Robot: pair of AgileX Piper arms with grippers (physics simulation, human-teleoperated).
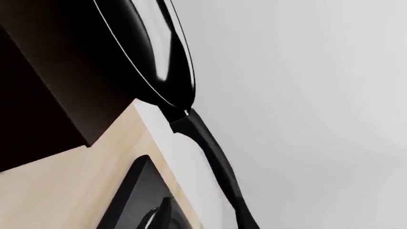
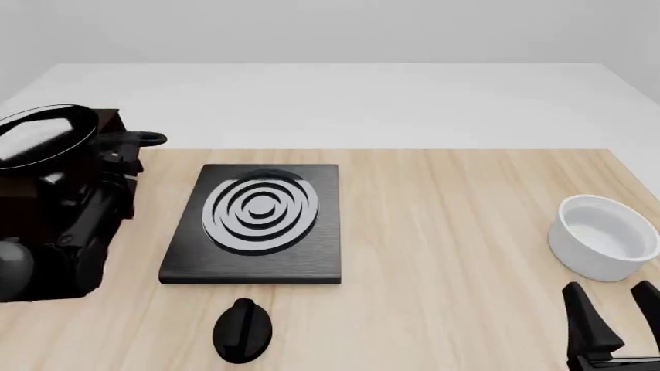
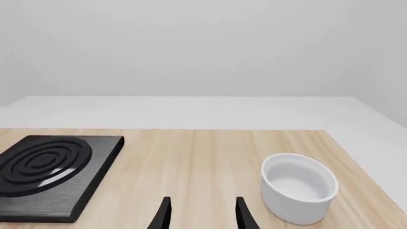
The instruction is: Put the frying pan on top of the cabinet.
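Wooden table [image 2: 464, 232]: right hand [image 3: 201, 212] apart; front and left wrist views show frying pan [image 1: 152, 52] handle, left grip unclear

A round black frying pan [image 2: 42, 135] with a pale grey-white inside is showing over a dark brown wooden cabinet [image 2: 31, 224]. A black square stove plate [image 2: 256, 224] is bearing grey concentric rings. A white bowl [image 2: 603, 236] is sitting on the light wood-grain tabletop [image 2: 454, 255].
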